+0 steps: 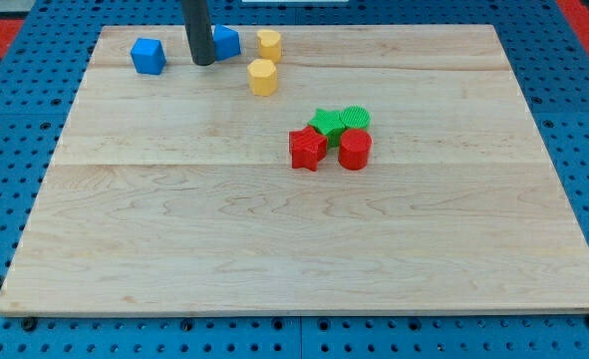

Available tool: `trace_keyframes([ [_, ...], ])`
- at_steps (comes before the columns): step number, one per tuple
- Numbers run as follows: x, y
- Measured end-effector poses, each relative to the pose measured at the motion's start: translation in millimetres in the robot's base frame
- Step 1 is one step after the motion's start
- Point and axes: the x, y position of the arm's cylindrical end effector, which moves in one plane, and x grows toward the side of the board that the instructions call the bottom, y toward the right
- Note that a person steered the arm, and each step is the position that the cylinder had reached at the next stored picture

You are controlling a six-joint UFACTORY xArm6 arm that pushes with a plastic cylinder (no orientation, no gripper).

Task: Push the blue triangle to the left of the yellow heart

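My tip [203,63] rests on the board near the view's top left. A blue block [228,42], seemingly the triangle, sits right against the rod's right side and is partly hidden by it. A yellow block [268,43], probably the heart, stands just right of that blue block with a small gap between them. A second yellow block [262,77], many-sided, lies below it. A blue cube [147,56] sits to the left of my tip, apart from it.
A cluster lies right of the board's middle: a green star [325,123], a green cylinder [356,117], a red star [307,150] and a red cylinder [354,151]. The wooden board [274,249] is ringed by blue pegboard.
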Motion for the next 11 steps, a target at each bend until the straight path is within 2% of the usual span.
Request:
trace_keyframes([
  [3,-54.2,-33.2],
  [4,-61.6,-18.4],
  [6,-62.1,51.0],
  [10,-49.8,58.0],
  [11,-61.6,44.4],
])
